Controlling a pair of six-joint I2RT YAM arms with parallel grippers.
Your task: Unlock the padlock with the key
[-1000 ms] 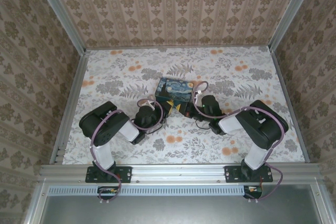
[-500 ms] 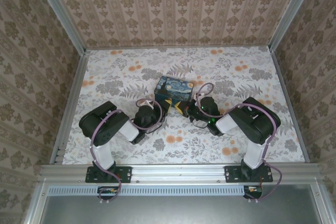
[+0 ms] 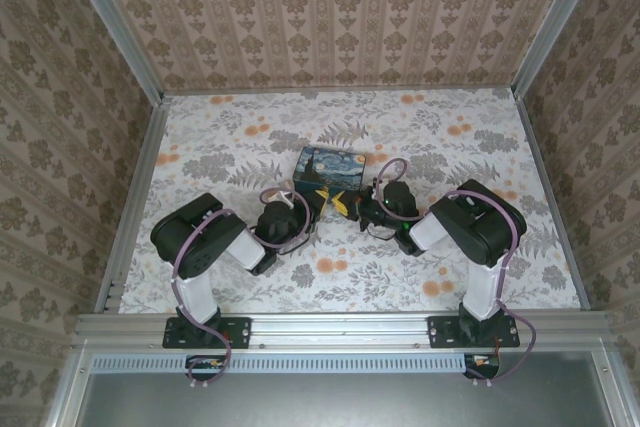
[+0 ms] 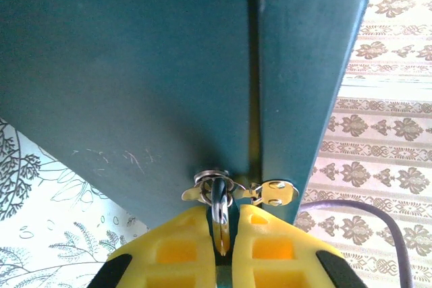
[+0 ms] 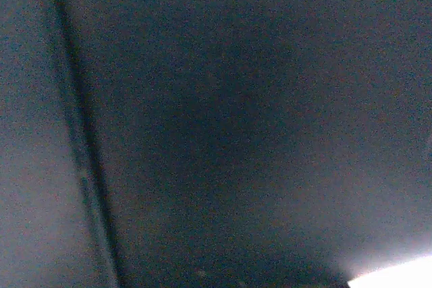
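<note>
From above, the left gripper (image 3: 316,203) and right gripper (image 3: 345,205) meet at the near side of the painted tin (image 3: 333,169); the right jaws are pressed together. The left wrist view shows its yellow fingers (image 4: 175,254) pinching the padlock (image 4: 219,208) — it hangs from the clasp (image 4: 214,180) on the tin's dark side. The right wrist view sits close against a dark, blurred surface.

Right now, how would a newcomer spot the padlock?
Start at the blue-and-yellow painted box in the middle of the flowered table. On its plain teal side, a silver clasp straddles the lid seam. The padlock hangs from that clasp: unlike the flat clasp plates, it shows as a thin upright loop pinched between the yellow fingers of the left hand.
</note>
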